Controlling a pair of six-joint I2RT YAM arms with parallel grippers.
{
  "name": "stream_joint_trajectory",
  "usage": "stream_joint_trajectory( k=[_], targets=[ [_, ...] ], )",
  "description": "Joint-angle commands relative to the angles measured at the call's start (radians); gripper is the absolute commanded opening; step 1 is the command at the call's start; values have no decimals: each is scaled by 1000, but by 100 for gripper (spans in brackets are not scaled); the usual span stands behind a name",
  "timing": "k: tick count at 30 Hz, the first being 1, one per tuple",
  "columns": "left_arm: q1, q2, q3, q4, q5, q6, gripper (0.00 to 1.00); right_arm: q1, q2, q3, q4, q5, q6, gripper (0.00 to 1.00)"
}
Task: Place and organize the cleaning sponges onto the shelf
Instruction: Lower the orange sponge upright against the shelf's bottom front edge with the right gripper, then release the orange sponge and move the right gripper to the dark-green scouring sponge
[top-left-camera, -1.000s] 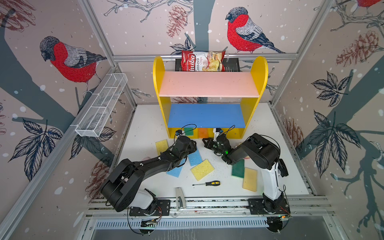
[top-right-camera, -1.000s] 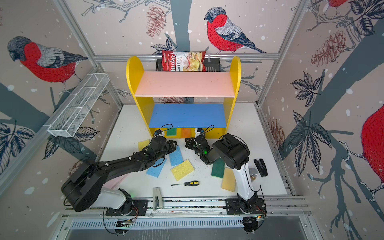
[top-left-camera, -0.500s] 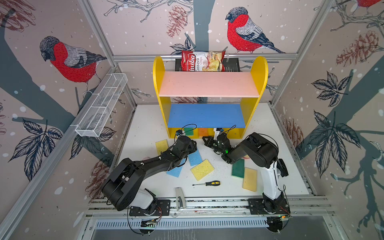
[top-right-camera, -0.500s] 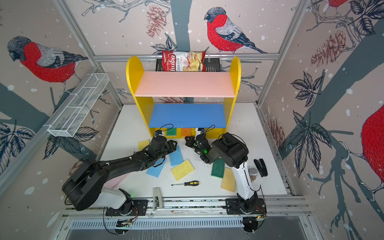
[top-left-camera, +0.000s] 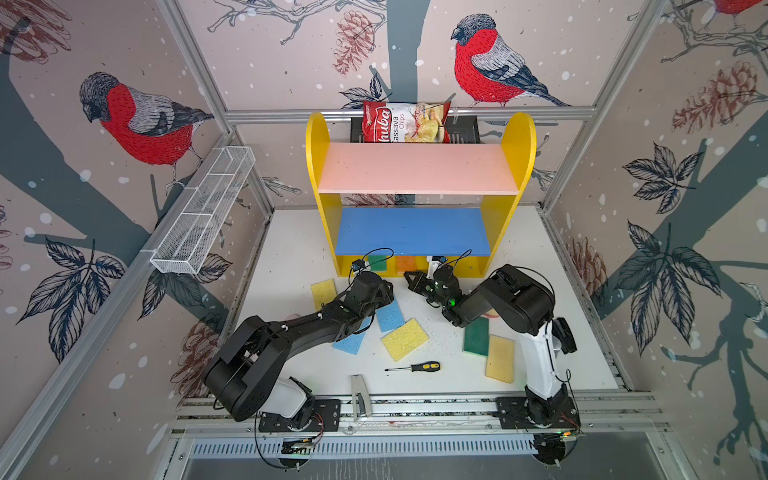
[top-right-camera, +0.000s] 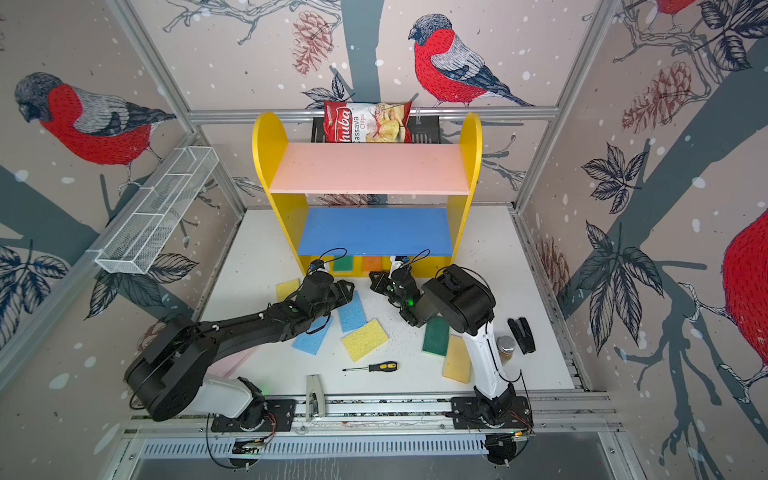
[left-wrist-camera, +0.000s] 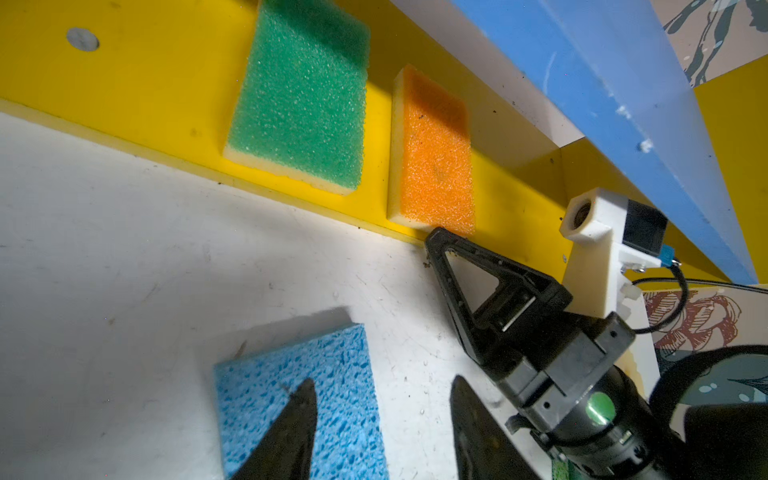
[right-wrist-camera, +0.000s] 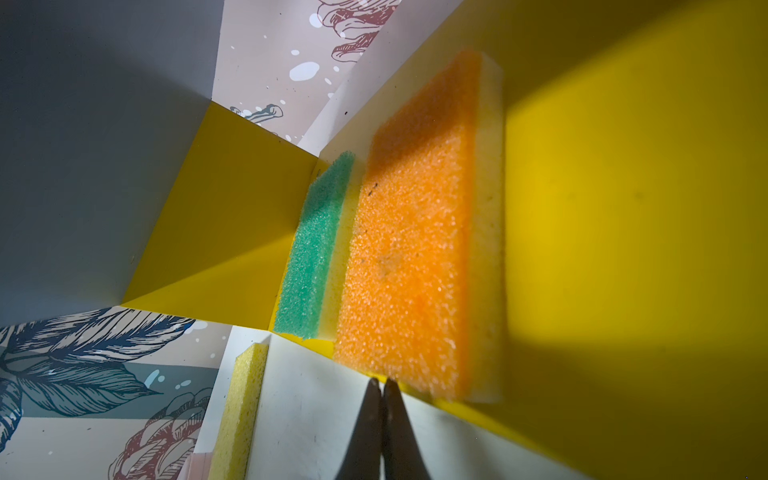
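Observation:
The shelf (top-left-camera: 513, 216) stands at the back, with a green sponge (left-wrist-camera: 303, 95) and an orange sponge (left-wrist-camera: 434, 153) lying side by side on its yellow base. My right gripper (right-wrist-camera: 380, 384) is shut and empty, its tips at the orange sponge's front edge (right-wrist-camera: 407, 257). My left gripper (left-wrist-camera: 382, 399) is open over the table, one finger above a light blue sponge (left-wrist-camera: 345, 399). In both top views two blue (top-left-camera: 390, 316), three yellow (top-left-camera: 404, 338) and one dark green sponge (top-left-camera: 476, 336) lie loose on the table.
A screwdriver (top-left-camera: 415, 367) lies near the front, beside a metal stapler (top-left-camera: 360, 395). A chips bag (top-left-camera: 405, 122) sits in a black basket (top-left-camera: 465, 131) behind the shelf. A white wire tray (top-left-camera: 203, 212) hangs on the left wall. A jar (top-right-camera: 505, 345) and a black stapler (top-right-camera: 521, 334) are at the right.

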Motion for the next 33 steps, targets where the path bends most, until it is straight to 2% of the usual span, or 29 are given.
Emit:
stream_joint_trajectory(
  k=[1,13,18,23,30,33],
  targets=[
    [1,1,4,0,5,-5,52,-6,16,-3,-147,10,-2,6],
    [1,3,3,2,5,-6,52,-8,12,-24,-135,-9,1,6],
    [1,-19,18,-27,-14,6,52,-3,-30,-87,-111,-40,36,7],
    [9,-98,40,-73,-91,54,52,2,-159,-176,-176,-23,1,8],
    [38,-227,32,-84,-170,121,55,-17,-414,-270,-427,26,-89,11],
    [49,-277,37,-93,-211,150,57,-33,-524,-290,-573,98,-137,15]
  ],
)
